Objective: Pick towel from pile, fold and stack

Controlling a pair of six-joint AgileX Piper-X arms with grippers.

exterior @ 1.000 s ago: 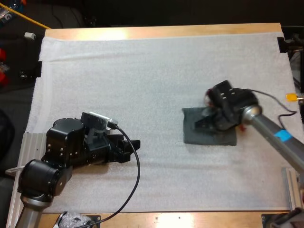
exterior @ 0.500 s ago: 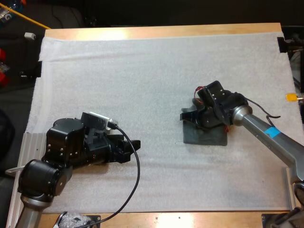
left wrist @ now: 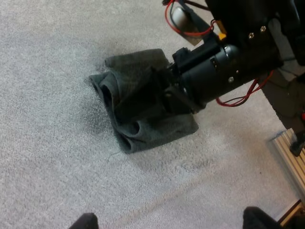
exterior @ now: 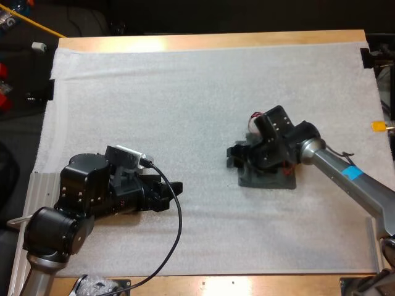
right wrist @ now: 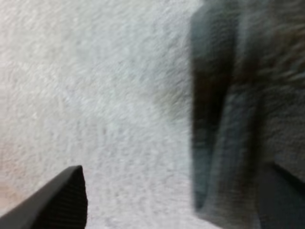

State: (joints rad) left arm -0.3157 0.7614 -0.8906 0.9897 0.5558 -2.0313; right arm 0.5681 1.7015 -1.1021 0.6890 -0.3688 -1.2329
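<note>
Looks like the folding step, not yet the stacking. Towel [exterior: 271, 180]: dark grey-green, doubled over on the white mat [exterior: 185, 92], at about four o'clock from the mat's centre in the high view. Seen from the left wrist, lies flat toward its far side but loose and looped along the open edge, with the layers not squared up. Judged as mid-task, then, with a rough fold made, still to be tidied and set down as a stack.

Calls next for flattening that loose, rolled edge. Best done by pressing it down or taking a fresh pinch on the upper layer and drawing it level with the lower one. Needs a low, slow approach, since soft cloth is likely to drag and bunch.

Right gripper [exterior: 236, 157]: down at the towel's nine o'clock edge, close over the mat. Spread wide in its own wrist view, one finger [right wrist: 62, 198] over bare mat, the other at or on the towel's top layer. Squeezes nothing from both sides, so taken as holding nothing, at most brushing the cloth.

Left gripper [exterior: 176, 187]: parked at about eight o'clock on the mat, well apart from the towel and aimed toward it. Fingertips stand apart, with nothing between them.
</note>
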